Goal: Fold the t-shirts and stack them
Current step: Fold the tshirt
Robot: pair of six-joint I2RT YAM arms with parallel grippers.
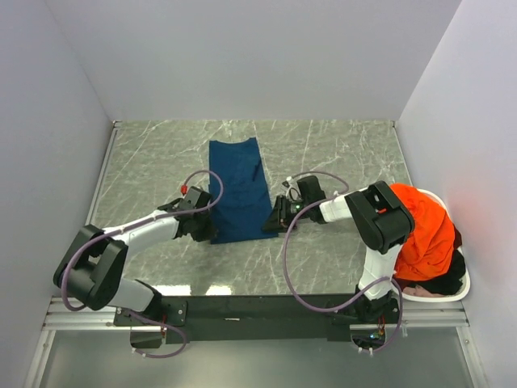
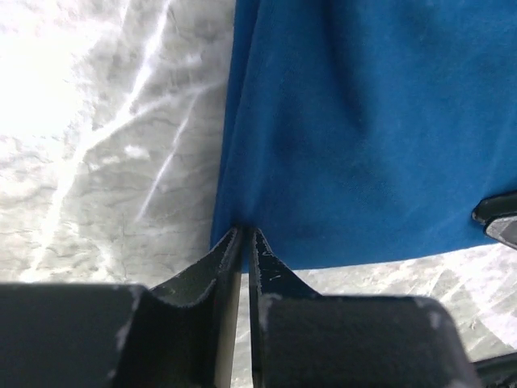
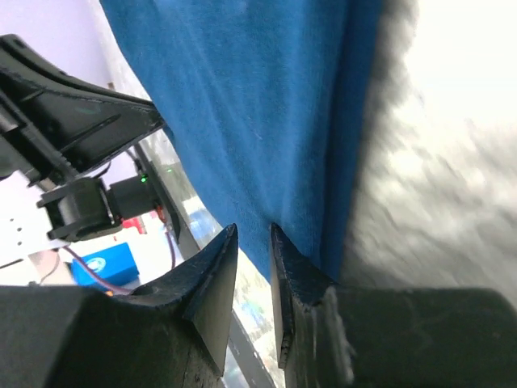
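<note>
Okay, top view first. The navy t-shirt [image 1: 238, 190] lies flat mid-counter [image 1: 339, 153] as a long narrow strip, its long axis running straight away from the arm bases. No print shows, just plain blue cloth with one faint crease. The left gripper [image 1: 206, 230] sits at the strip's near-left corner and the right gripper [image 1: 275, 218] at the near-right corner. Both are equally close, one per corner, with the cloth stretching away ahead of them. The orange t-shirt [image 1: 424, 226] is heaped in the white basket [image 1: 452, 295] at the far right, with dark cloth [image 1: 448, 279] under it, well apart from the strip.

Left wrist view: the left gripper [image 2: 244, 233] is nearly closed, only a thin slit between the jaws. Its tips are right on the near-left corner of the navy t-shirt [image 2: 355, 137], and it looks like a pinch on the hem there. The cloth is smooth, lying on the marble counter [image 2: 105, 162].

Right wrist view: the right gripper [image 3: 252, 230] has its jaws parted by a small gap and nothing caught between them that I can see. The navy t-shirt [image 3: 250, 97] lies just past the tips, and its folded right edge runs down toward the right-hand finger. The left arm [image 3: 73, 121] shows across the cloth. The counter on the right is blurred.

My read is that the next fold carries the near end over toward the far end along the long axis. That needs both near corners held, so the right gripper has to close on its corner first. Otherwise the strip could skew.
</note>
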